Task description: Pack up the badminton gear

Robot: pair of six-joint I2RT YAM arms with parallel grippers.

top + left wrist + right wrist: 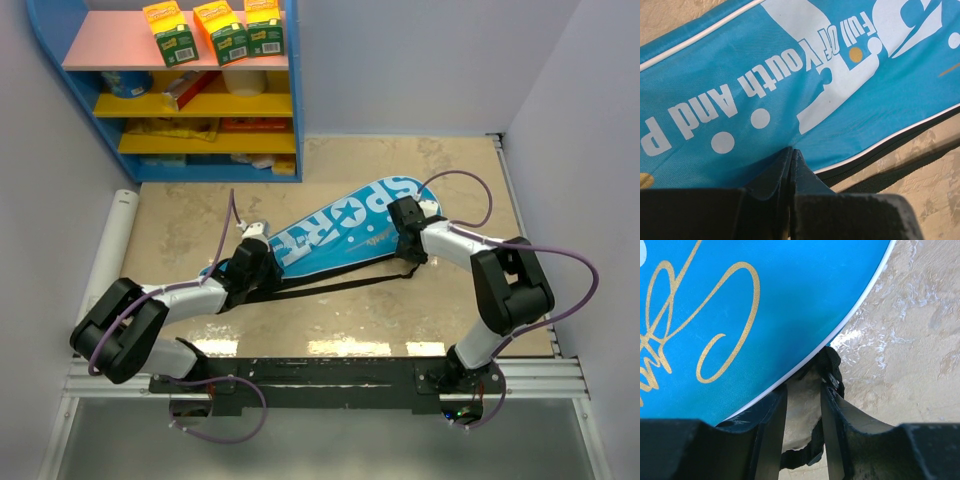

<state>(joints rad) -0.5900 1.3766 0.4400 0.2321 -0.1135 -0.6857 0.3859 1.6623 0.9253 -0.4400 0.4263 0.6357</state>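
Bag (340, 235) is lying slantwise across the middle of the table (190, 225), lettered side up, with its wide end toward the right. I am seeing the left gripper (791, 155) sitting at the narrow end, jaws pressed together and tips touching the blue cloth. The right gripper (804, 387) is sitting at the wide end's white-piped edge, jaws narrowly parted. A black strap (829, 365) is bunching at its fingertips; I cannot tell if it is gripping that.
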